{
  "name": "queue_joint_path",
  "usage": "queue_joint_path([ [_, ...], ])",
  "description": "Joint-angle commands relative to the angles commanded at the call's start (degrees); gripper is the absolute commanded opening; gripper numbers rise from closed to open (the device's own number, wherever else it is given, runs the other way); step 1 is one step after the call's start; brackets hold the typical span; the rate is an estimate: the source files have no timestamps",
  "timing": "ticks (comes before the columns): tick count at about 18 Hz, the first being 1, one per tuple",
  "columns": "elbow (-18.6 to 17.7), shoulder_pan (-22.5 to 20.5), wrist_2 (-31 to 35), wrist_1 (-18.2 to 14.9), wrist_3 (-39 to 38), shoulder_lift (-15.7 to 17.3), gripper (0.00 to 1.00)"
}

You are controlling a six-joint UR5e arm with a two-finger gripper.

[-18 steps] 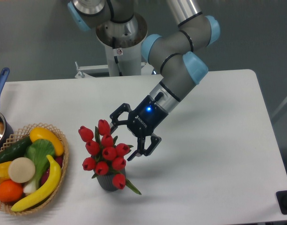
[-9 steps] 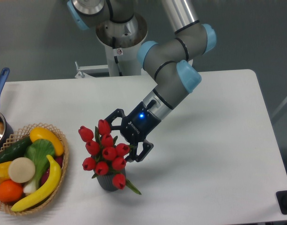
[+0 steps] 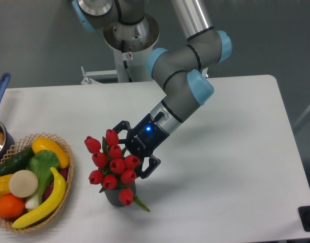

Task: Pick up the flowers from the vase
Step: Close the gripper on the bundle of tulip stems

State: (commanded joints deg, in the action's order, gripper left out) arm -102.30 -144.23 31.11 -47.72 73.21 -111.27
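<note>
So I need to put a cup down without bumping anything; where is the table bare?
Bare: the table's right half, from the gripper to the right edge, and the strip behind the basket, right of the blue-handled pot. Crowded: front-left, where basket, flowers, vase and gripper cluster.

The flowers (image 3: 112, 164) are a bunch of red closed tulip buds, roughly nine, with short green stems and narrow green leaves, smooth and uniform in colour. They stand in the vase (image 3: 116, 197), heads fanning upward and toward ten o'clock, the tallest buds at the upper left of the cluster. One bud hangs low at five o'clock, over the vase's rim, with a green leaf pointing out beside it toward four o'clock. The vase is a small dark grey cylinder standing upright on the white tabletop (image 3: 220, 177); most of it is hidden behind the buds, so only its lower wall shows.
</note>
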Motion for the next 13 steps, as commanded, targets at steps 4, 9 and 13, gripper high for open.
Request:
queue_joint_path([
  [4, 0.09, 0.0, -0.17, 0.0, -0.17, 0.09, 0.54],
  [9, 0.35, -0.17, -0.26, 0.0, -0.44, 0.35, 0.46],
  [13, 0.26, -0.44, -2.63, 0.0, -0.61, 0.61, 0.4],
])
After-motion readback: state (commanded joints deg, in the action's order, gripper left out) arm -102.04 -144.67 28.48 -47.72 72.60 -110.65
